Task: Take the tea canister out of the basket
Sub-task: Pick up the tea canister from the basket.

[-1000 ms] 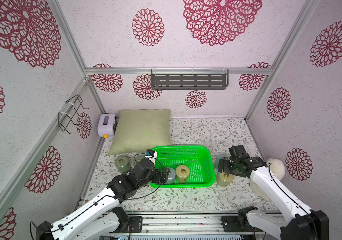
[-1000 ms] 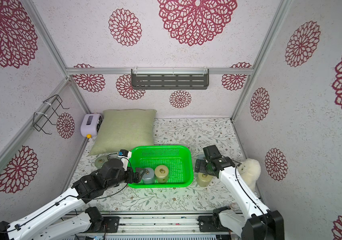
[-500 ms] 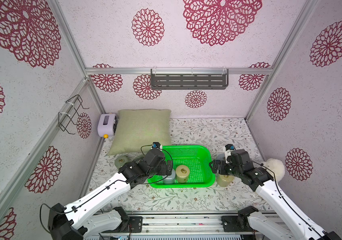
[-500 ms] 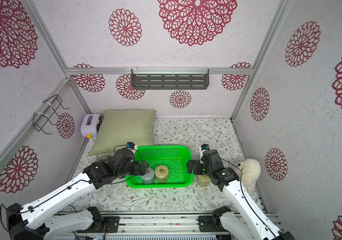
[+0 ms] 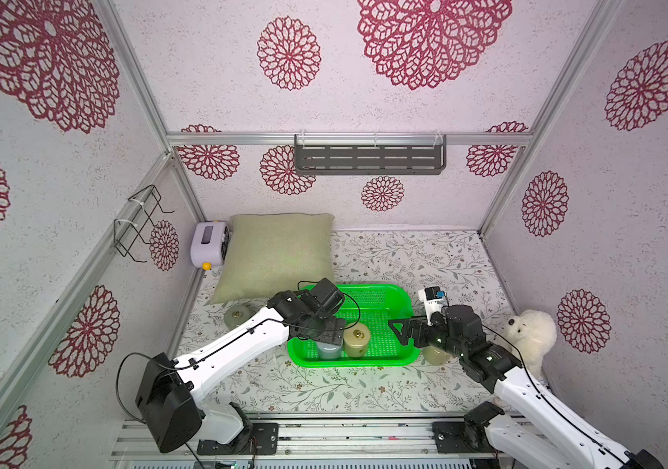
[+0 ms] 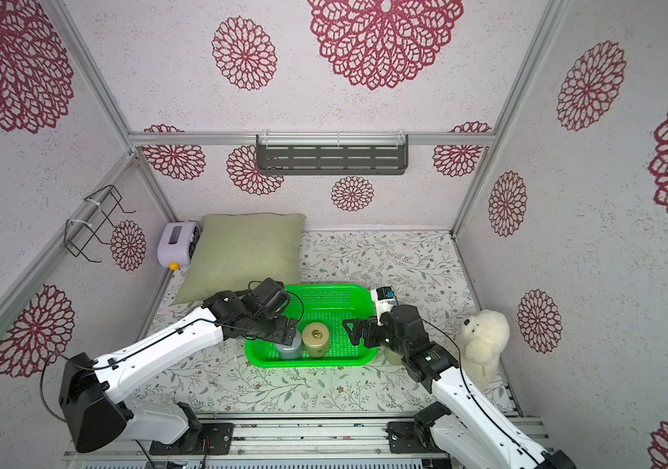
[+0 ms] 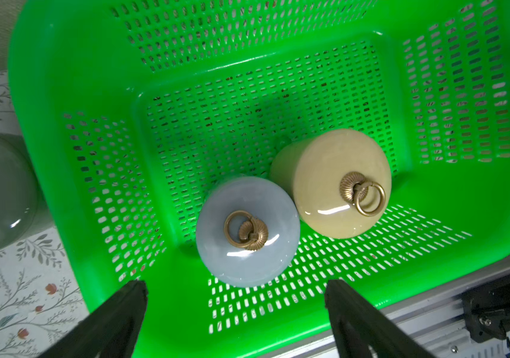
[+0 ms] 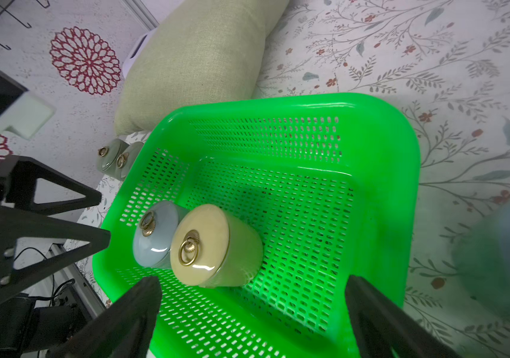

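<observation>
A blue-grey canister (image 7: pixel 232 263) and a yellow canister (image 7: pixel 319 192) were pictured upright inside the green basket (image 7: pixel 92 93), by its near wall. The left fingers (image 7: pixel 114 322) were spread wide above the blue-grey canister, presumably for grasping, and the right fingers (image 8: pixel 129 313) were likewise wide and empty.

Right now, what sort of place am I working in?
Likely a staged robot test booth dressed as a home corner: an aluminium frame holds wallpapered panels, a metal rail runs along the front, and props such as the olive cushion and white plush toy sit near the green basket.
</observation>
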### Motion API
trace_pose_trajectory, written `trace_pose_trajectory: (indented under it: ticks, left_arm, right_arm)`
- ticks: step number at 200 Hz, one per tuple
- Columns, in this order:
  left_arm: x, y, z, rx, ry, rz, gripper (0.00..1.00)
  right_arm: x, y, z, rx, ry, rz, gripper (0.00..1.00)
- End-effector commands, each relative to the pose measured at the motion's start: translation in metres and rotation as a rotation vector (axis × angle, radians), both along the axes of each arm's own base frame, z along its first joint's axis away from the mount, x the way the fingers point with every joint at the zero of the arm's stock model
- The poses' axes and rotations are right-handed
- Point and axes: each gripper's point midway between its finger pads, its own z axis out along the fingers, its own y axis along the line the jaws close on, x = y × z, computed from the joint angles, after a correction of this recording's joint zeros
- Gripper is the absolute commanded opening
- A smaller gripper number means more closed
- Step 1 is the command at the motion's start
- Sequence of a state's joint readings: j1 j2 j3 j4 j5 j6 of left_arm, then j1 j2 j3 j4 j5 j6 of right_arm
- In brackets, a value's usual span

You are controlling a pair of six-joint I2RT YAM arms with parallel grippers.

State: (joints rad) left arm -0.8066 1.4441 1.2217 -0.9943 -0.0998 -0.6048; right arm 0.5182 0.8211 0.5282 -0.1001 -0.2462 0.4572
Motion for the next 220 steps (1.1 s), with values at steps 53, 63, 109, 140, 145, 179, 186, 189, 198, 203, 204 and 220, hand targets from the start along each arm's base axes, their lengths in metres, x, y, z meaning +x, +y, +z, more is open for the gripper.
trace_pose_trajectory:
  ticks: [53, 63, 109, 140, 145, 179, 186, 189, 198, 203, 204, 220]
  left_arm:
    - [-0.012, -0.014, -0.032, 0.05, 0.188, -0.068, 0.97]
    - [-0.012, -0.016, -0.034, 0.054, 0.202, -0.072, 0.97]
    - [-0.011, -0.02, -0.051, 0.09, 0.25, -0.083, 0.97]
    - [-0.009, -0.017, -0.059, 0.123, 0.263, -0.086, 0.97]
    - [-0.009, -0.017, -0.061, 0.127, 0.264, -0.087, 0.97]
    - [-0.008, -0.016, -0.074, 0.155, 0.285, -0.092, 0.97]
    - [-0.007, -0.016, -0.076, 0.157, 0.288, -0.094, 0.97]
    - [-0.006, -0.016, -0.077, 0.157, 0.287, -0.092, 0.97]
    - [-0.006, -0.018, -0.08, 0.153, 0.292, -0.095, 0.97]
    - [-0.005, -0.018, -0.081, 0.152, 0.292, -0.095, 0.97]
    - [-0.005, -0.018, -0.081, 0.152, 0.293, -0.095, 0.97]
    - [-0.003, -0.018, -0.085, 0.152, 0.297, -0.094, 0.97]
  right_arm:
    - [-0.008, 0.016, 0.018, 0.083, -0.112, 0.102, 0.99]
    - [-0.009, 0.015, 0.016, 0.079, -0.113, 0.105, 0.99]
    - [-0.012, 0.015, 0.009, 0.086, -0.112, 0.114, 0.99]
    - [-0.013, 0.015, 0.009, 0.088, -0.113, 0.115, 0.99]
    - [-0.013, 0.015, 0.009, 0.088, -0.113, 0.115, 0.99]
    - [-0.014, 0.016, 0.009, 0.097, -0.111, 0.122, 0.99]
    - [-0.014, 0.017, 0.009, 0.1, -0.11, 0.126, 0.99]
    - [-0.014, 0.018, 0.009, 0.102, -0.108, 0.128, 0.99]
    - [-0.015, 0.018, 0.009, 0.105, -0.105, 0.132, 0.99]
    - [-0.015, 0.019, 0.009, 0.108, -0.103, 0.136, 0.99]
    - [-0.015, 0.019, 0.009, 0.108, -0.103, 0.137, 0.99]
    - [-0.018, 0.022, 0.009, 0.121, -0.102, 0.154, 0.99]
